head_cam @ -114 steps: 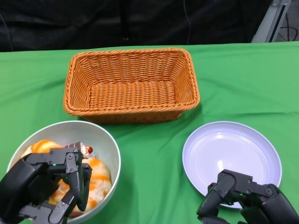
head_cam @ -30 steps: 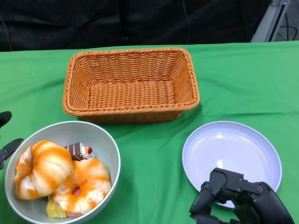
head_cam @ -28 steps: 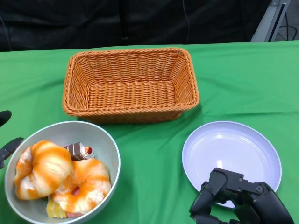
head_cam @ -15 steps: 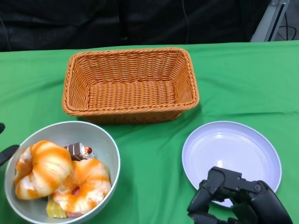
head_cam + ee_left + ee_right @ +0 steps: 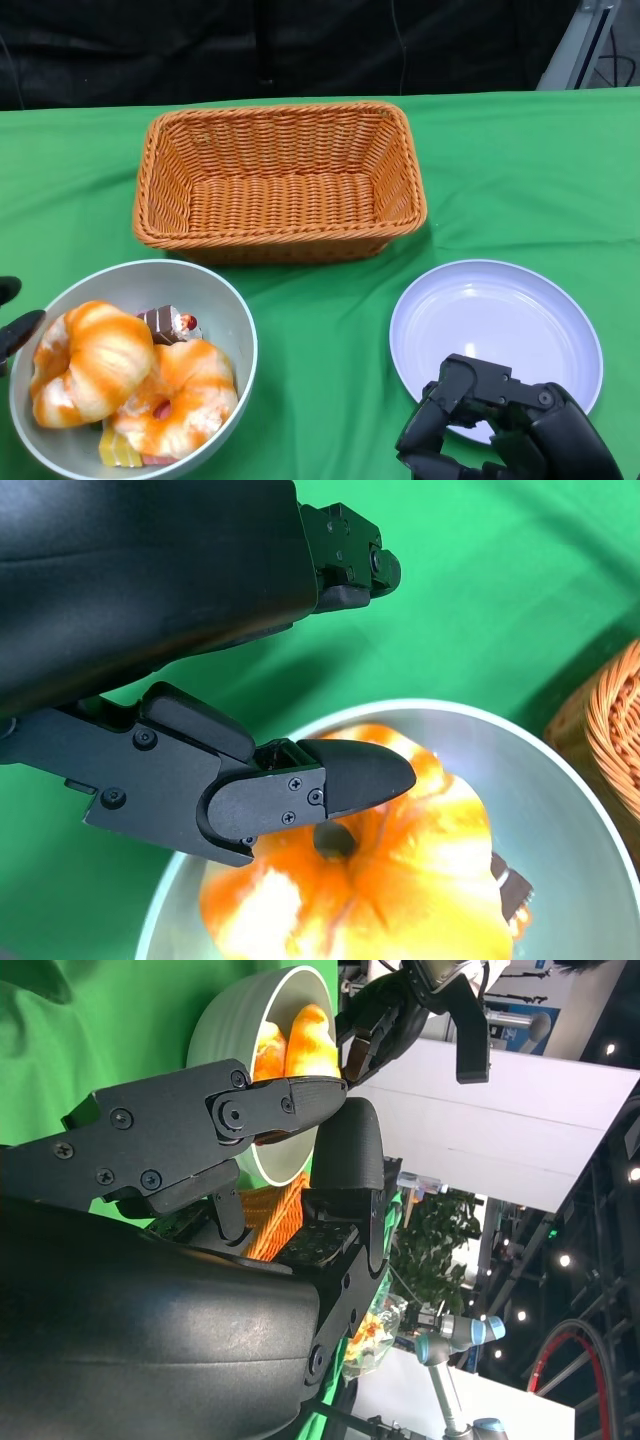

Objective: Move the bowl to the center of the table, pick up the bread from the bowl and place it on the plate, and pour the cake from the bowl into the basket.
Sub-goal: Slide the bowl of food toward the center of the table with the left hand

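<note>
While the bowl (image 5: 215, 290) sits at the lower left of the head view on the green table (image 5: 520, 170), it holds two orange glazed bread (image 5: 85, 360) rings side by side, with a small chocolate cake (image 5: 165, 322) piece tucked behind them near the bowl's middle and a yellow bit at the lower edge. Left hand (image 5: 14, 322) shows only as black fingertips at the far left edge of the head view, just beside the bowl's rim, apart from it as far as I can tell; in the left wrist view the fingers (image 5: 300, 780) are spread with nothing between them, beside the bowl (image 5: 560, 790) at its left rim, so the hand is open and empty. Right hand (image 5: 500, 425) is at the lower right of the head view, fingers curled in, overlapping the near rim of the white plate (image 5: 520, 310); nothing seen in it, so closed on nothing, though contact with the plate is unclear. Right wrist view is mostly filled by that hand's black shell and fingers (image 5: 250, 1110), with the bowl (image 5: 240, 1020) and bread (image 5: 300, 1045) seen past them at the top of the frame. Wicker basket (image 5: 280, 180) sits at the upper centre of the head view, behind bowl and plate, apart from both. Plate lies at lower right, well apart from the bowl.
</note>
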Action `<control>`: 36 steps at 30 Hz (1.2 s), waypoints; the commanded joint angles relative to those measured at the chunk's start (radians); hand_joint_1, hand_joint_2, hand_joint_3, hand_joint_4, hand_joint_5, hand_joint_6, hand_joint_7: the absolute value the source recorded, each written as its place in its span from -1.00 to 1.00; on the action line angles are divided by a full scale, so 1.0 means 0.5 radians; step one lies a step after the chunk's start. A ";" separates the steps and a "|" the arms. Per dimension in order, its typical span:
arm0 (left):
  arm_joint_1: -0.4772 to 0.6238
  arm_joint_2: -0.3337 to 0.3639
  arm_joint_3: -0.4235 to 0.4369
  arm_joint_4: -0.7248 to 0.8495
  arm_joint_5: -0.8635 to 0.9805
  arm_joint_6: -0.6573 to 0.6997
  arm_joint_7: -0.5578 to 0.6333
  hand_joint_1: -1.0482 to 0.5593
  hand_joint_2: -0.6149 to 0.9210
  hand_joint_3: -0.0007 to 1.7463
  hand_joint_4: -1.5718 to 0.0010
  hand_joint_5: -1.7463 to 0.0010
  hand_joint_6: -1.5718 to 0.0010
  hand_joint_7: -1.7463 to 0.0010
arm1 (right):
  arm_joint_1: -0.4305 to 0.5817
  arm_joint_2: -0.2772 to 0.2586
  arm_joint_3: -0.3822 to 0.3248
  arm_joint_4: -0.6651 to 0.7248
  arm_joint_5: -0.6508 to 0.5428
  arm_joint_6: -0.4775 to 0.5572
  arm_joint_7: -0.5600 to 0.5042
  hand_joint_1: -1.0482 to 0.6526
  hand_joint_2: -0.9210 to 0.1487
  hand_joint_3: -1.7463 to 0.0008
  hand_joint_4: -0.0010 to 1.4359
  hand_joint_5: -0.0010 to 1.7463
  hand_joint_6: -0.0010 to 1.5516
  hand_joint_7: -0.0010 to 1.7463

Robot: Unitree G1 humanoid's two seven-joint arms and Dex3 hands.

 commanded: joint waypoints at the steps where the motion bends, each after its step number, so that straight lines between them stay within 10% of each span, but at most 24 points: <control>1: -0.026 0.038 0.023 0.013 -0.031 0.033 -0.019 -0.63 1.00 -0.24 1.00 1.00 1.00 1.00 | -0.004 0.001 -0.005 0.004 0.011 -0.032 -0.011 -0.21 -0.99 0.83 0.18 0.74 0.04 0.47; 23: -0.077 0.010 0.199 -0.050 -0.783 0.873 -0.390 -0.60 1.00 -0.18 1.00 1.00 1.00 1.00 | -0.034 0.016 0.016 0.022 0.006 -0.015 -0.019 -0.23 -0.99 0.83 0.19 0.74 0.04 0.49; 36: -0.075 0.022 0.195 -0.070 -0.838 0.921 -0.367 -0.60 1.00 -0.16 1.00 1.00 1.00 1.00 | -0.038 0.017 0.017 0.029 0.006 -0.021 -0.020 -0.23 -0.99 0.84 0.18 0.75 0.04 0.49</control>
